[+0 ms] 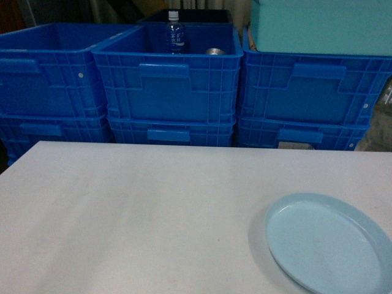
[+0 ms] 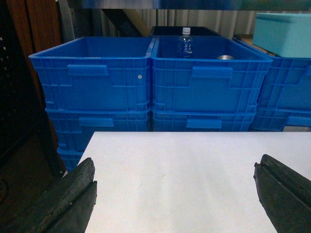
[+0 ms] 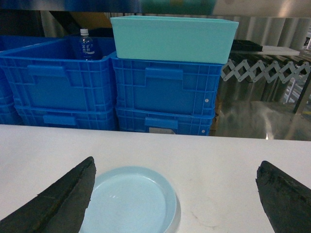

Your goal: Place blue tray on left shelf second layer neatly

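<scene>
While the blue tray (image 1: 327, 244) lies flat on the white table (image 1: 135, 214) in the lower right of the head view, nothing touches it, so the pick-up has not begun. It is a round, shallow, pale sky-blue plate with a low raised rim and a glossy face that catches a soft sheen; part of it runs off the frame's lower right edge. In the right wrist view it sits at the lower centre-left, just ahead of the right gripper (image 3: 175, 199), whose dark fingers are spread wide with the tray's edge near the left one, likely lined up for a grasp at the rim. The left gripper (image 2: 175, 194) likewise stands released over bare table, holding nothing. Behind the table, across the upper frame, stand stacked dark-blue crates (image 1: 165, 79); one holds a bottle (image 1: 174, 33), and a turquoise box (image 1: 321, 24) rests on the right stack. The left shelf cannot be clearly made out.
</scene>
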Controlling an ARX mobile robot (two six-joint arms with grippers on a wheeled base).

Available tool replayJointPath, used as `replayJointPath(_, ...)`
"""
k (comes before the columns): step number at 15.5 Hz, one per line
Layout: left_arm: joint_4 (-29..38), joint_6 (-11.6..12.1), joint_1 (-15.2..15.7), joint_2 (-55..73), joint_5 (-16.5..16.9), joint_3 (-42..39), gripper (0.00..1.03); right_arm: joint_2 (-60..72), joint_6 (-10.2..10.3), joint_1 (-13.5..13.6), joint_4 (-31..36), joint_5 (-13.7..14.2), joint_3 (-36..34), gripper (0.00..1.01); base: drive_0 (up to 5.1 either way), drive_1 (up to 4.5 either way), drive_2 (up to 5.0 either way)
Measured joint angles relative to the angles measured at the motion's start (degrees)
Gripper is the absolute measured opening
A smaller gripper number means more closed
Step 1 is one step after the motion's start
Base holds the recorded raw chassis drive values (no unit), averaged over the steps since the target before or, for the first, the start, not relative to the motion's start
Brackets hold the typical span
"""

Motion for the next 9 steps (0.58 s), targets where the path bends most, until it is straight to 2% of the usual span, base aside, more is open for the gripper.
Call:
replayJointPath(7, 0.0, 0.0, 0.0, 0.0, -0.02, 0.0, 0.98, 0.0, 0.0, 0.0, 0.0, -0.02, 0.0, 0.98, 0.0, 0.0, 0.0)
replayJointPath(8, 0.0, 0.0, 0.0, 0.0, -0.02, 0.0, 0.98, 1.07, 0.0, -0.31, 1.81, -0.5, 0.02, 0.98, 0.0, 0.0, 0.0)
replayJointPath(9, 0.0, 0.0, 0.0, 0.0, 0.0, 0.0, 0.98, 8.15, 0.09, -2.16, 9.18, -4.44, 0.94, 0.98, 0.0, 0.0, 0.0)
